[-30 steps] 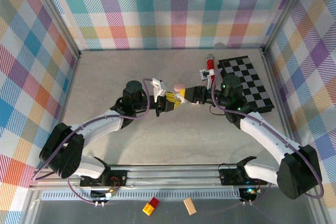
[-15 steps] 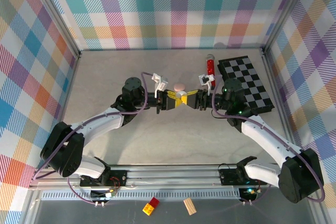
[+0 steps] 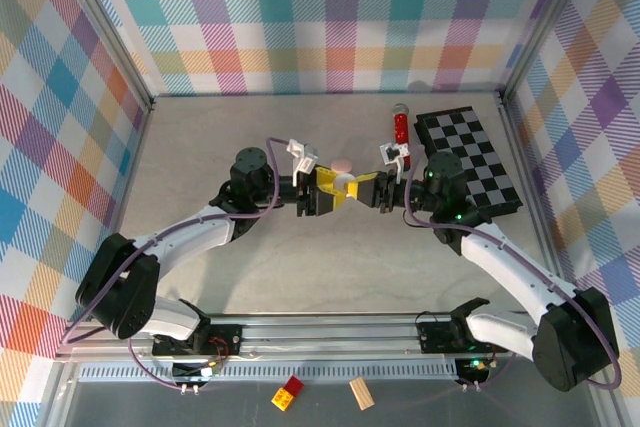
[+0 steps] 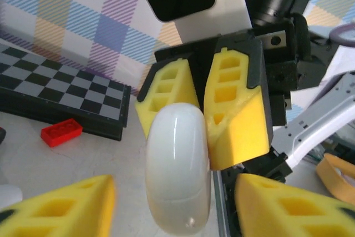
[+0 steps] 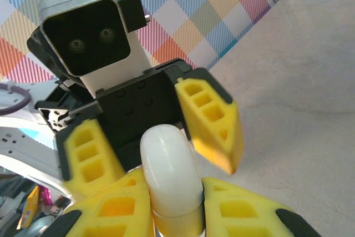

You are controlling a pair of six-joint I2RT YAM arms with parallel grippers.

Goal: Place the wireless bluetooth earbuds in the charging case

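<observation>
— Which one has the case [image 4: 177, 165]?

— The right pincer [image 3: 359, 187]. Its jaws are drawn in tight, with the yellow pads [image 4: 238, 120] pressed to both sides of the white case at one end. The rest of the case sticks out past its fingertips, straight at the left pincer [image 3: 330, 193].

— So the left one holds it too?

— No. The left pincer stands open, wide enough to leave a gap between each of its pads and the case. The free end of the case sits between those pads and touches neither.

— Is it resting on the table [image 3: 250, 267]?

— It's up off it. The two pincers are nose to nose over the middle, with the case level between them.

— Any earbud in it?

— Can't tell from where I stand. The shell is glossy and rounded, and whatever is inside is hidden.

— What else is near?

— Just behind the pincers' tips, toward the back wall, a small pink rounded piece [image 3: 342, 164] lies on the table. It's too small for me to say whether it's an earbud or another case. Beyond the right pincer lies a checkered board [image 3: 470, 162]. A red brick [image 4: 61, 132] lies just beside the board's edge, on the side nearer the pincers.
</observation>
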